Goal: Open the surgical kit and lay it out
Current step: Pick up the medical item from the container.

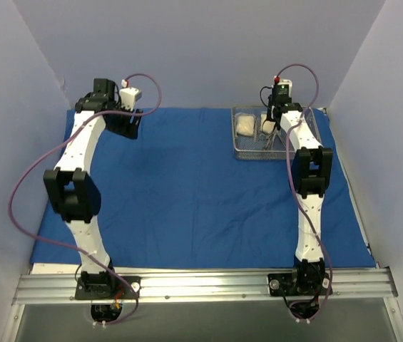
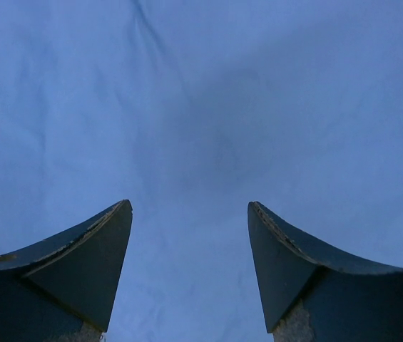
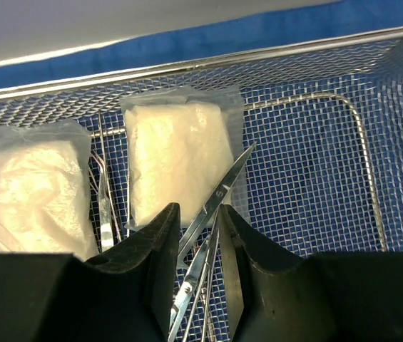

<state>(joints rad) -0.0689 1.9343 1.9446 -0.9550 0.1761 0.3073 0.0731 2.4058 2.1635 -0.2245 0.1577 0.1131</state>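
Steel scissors (image 3: 224,187) run up between the fingers of the right gripper (image 3: 201,210). The fingers stand close on either side of the blades, but I cannot tell whether they truly pinch the metal. The scissor tip points ahead and a little to the right, over the edge of a white gauze packet (image 3: 176,160) lying just in front of the left finger. Further left lies a second gauze packet (image 3: 33,192), with thin silver instruments (image 3: 105,206) between the two. All of this sits in the wire-mesh tray (image 3: 258,60), whose far rim crosses beyond the packets.

The left gripper (image 2: 190,206) is spread wide with nothing between its fingers. Only the lightly creased blue cloth (image 2: 201,85) lies beneath and ahead of it, and the tray is well off to its right.
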